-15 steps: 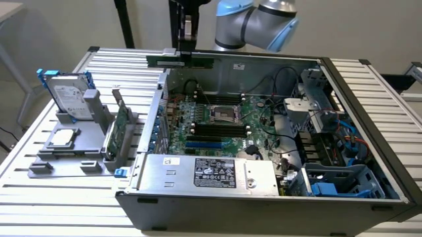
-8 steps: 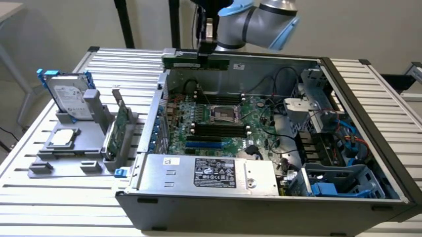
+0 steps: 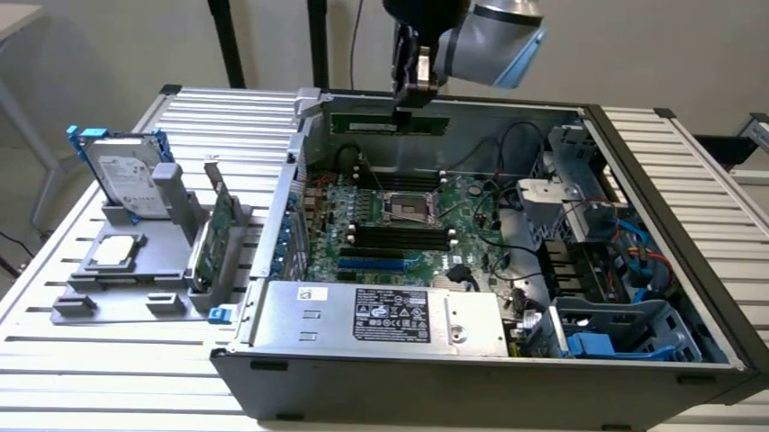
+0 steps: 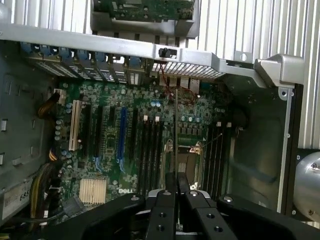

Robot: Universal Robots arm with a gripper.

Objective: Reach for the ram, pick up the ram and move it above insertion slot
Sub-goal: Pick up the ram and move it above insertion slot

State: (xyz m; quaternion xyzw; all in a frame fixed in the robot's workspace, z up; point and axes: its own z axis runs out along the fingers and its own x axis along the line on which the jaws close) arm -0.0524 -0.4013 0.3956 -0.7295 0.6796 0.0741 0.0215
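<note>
The ram [image 3: 387, 123] is a long thin green strip hanging level above the far part of the open computer case [image 3: 481, 373]. My gripper [image 3: 406, 110] comes down from above and is shut on the strip's top edge. In the wrist view the ram [image 4: 176, 125] shows edge-on as a thin line running out from between the black fingers [image 4: 165, 200] of the gripper [image 4: 176, 184]. Beneath it lie the motherboard [image 3: 360, 202] and its rows of black memory slots [image 3: 397, 236], which in the wrist view [image 4: 150, 150] sit just beside the strip's line.
A grey holder [image 3: 132, 279] at the exterior view's left carries a silver hard drive with blue rails [image 3: 121, 171], a green expansion card [image 3: 214, 238] and a small chip [image 3: 114, 252]. Inside the case are the power supply [image 3: 384, 315], cables [image 3: 529, 261] and a blue-clipped drive cage [image 3: 613, 333].
</note>
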